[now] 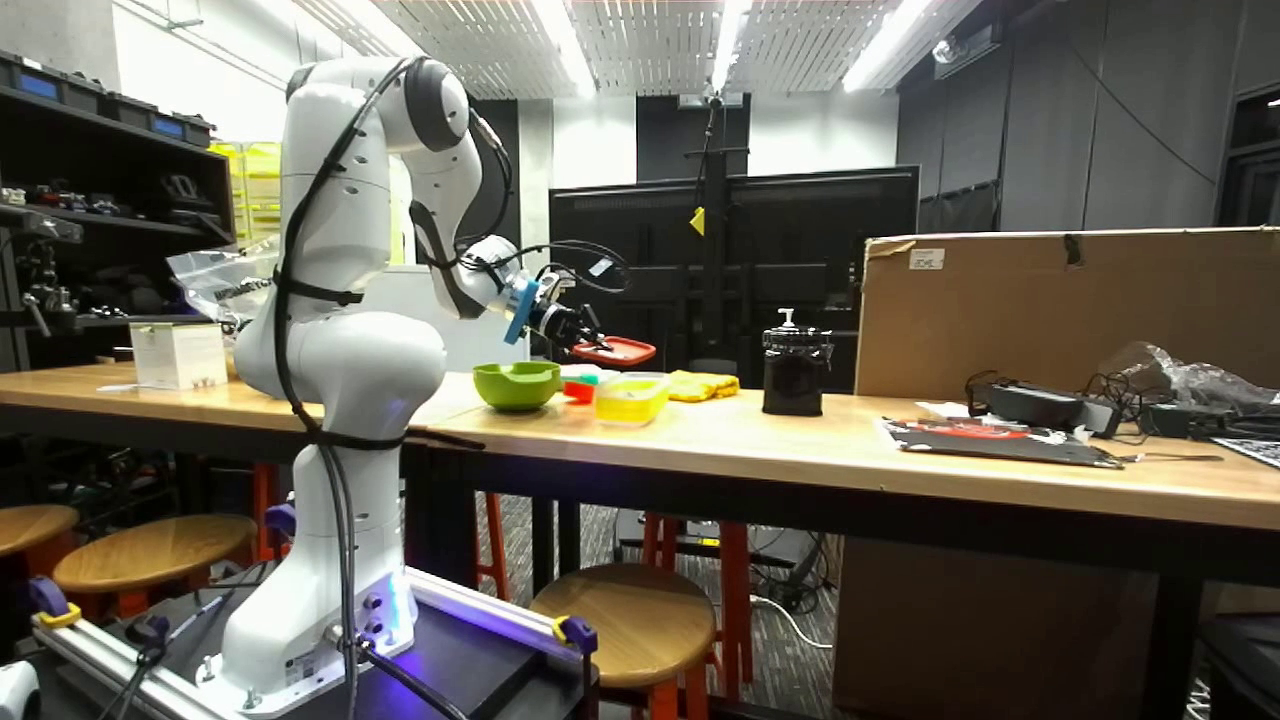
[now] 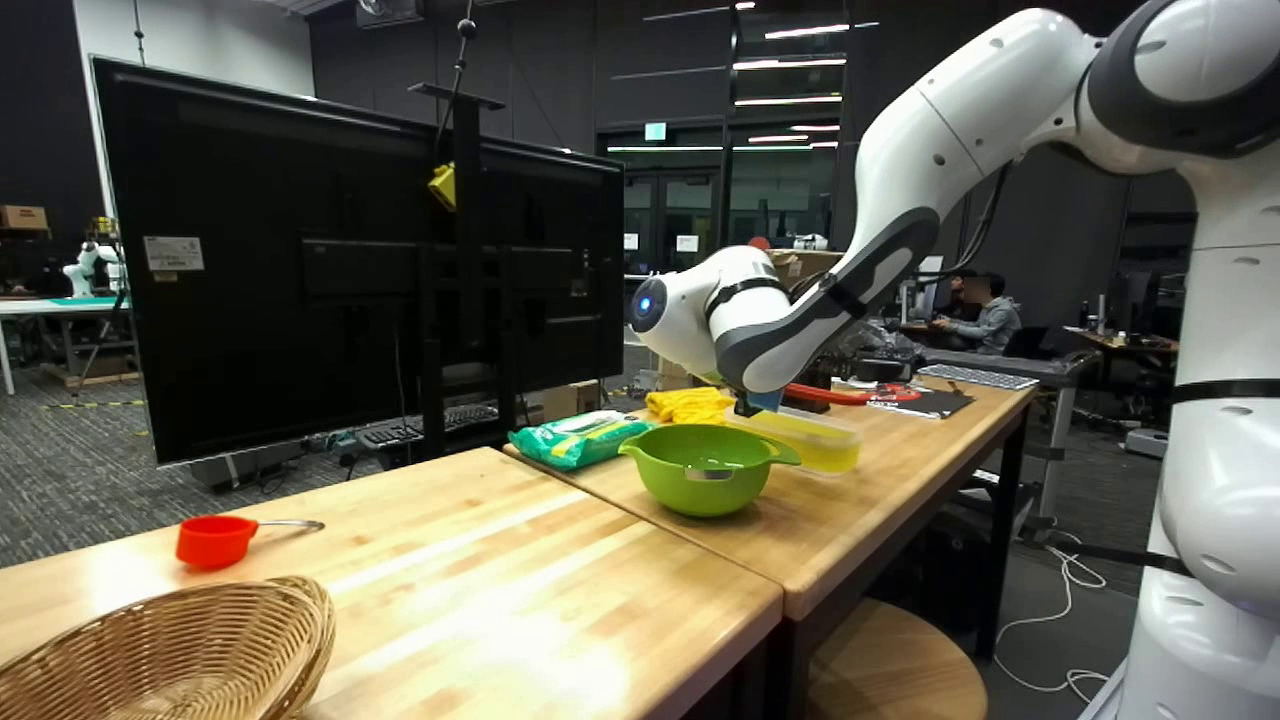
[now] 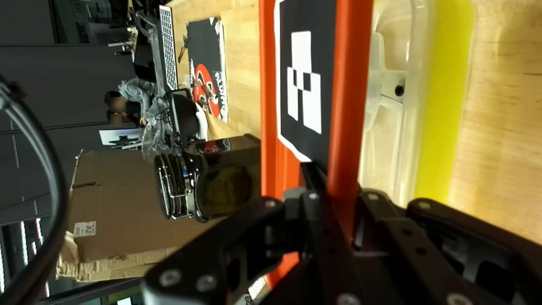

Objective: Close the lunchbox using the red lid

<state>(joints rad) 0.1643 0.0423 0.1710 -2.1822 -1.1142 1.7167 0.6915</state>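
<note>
The lunchbox is a low clear-and-yellow container (image 1: 632, 402) on the table, open on top. It also shows in an exterior view (image 2: 835, 450) behind the green bowl, and in the wrist view (image 3: 449, 97), where inner dividers show. The red lid (image 1: 625, 350) is in the air above the lunchbox, nearly level; it also shows in an exterior view (image 2: 825, 394). My gripper (image 1: 598, 345) is shut on the lid's edge; in the wrist view the red lid (image 3: 352, 84) runs between the fingers (image 3: 334, 195). A black-and-white marker is on the lid. The lid hides part of the lunchbox there.
A lime-green bowl (image 1: 517, 388) stands beside the lunchbox. A yellow cloth (image 1: 703, 386) lies behind it. A dark jar with a pump (image 1: 795, 375) stands farther along. A green wipes pack (image 2: 580, 440), a red measuring cup (image 2: 215, 542) and a wicker basket (image 2: 200, 640) are also on the tables.
</note>
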